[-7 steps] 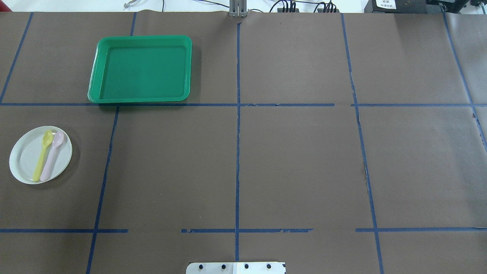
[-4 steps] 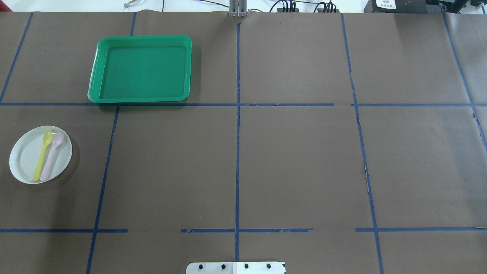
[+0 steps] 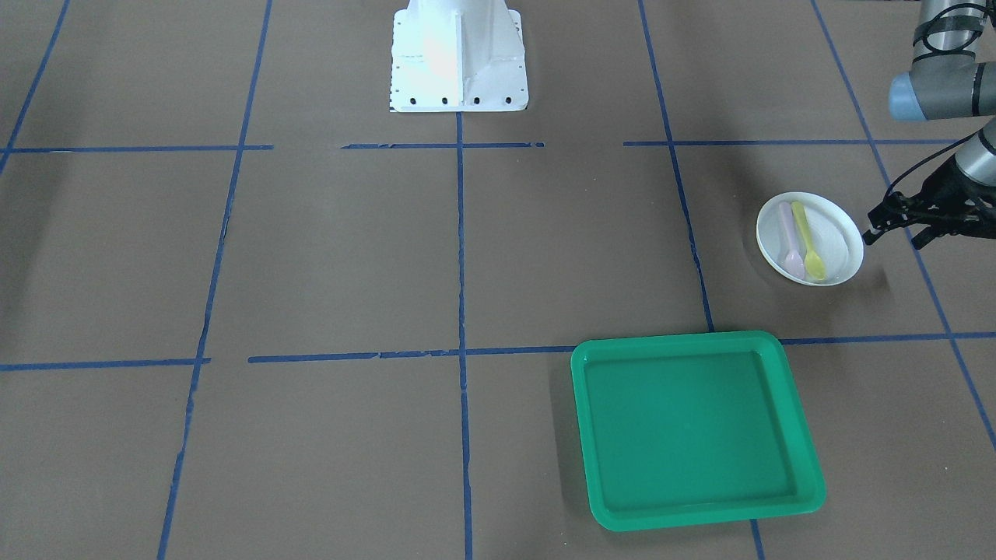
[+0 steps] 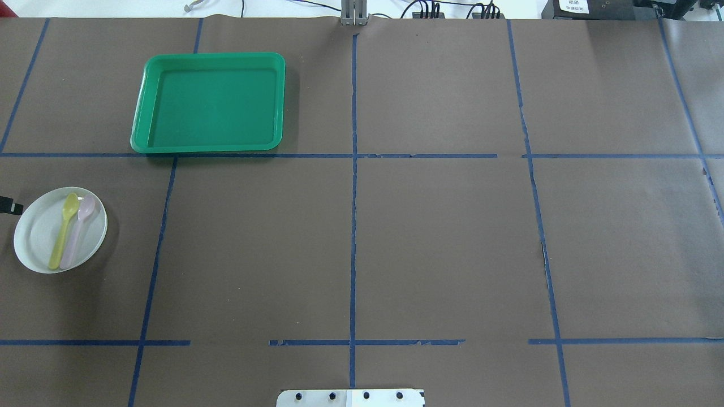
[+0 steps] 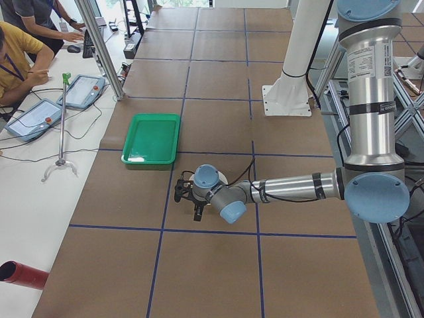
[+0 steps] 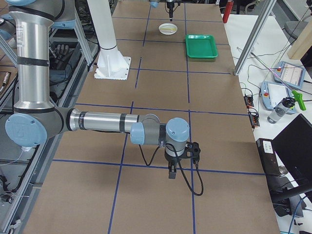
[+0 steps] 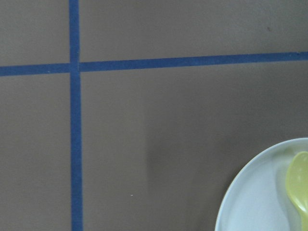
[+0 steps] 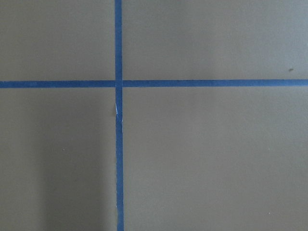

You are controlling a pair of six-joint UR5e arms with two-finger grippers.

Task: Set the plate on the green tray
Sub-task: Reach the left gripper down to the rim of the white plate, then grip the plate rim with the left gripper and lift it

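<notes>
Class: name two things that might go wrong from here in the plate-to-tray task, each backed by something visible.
The yellow spoon and pink spoon lie loose on the plate; a one-sided rim grasp may tilt it and spill them.
The open left gripper is beside the plate's rim; it might push the plate instead of gripping it.

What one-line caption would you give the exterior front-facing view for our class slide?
Left gripper hovers beside the plate, two spoons lying on it; the green tray sits apart, nearer the camera.
</notes>
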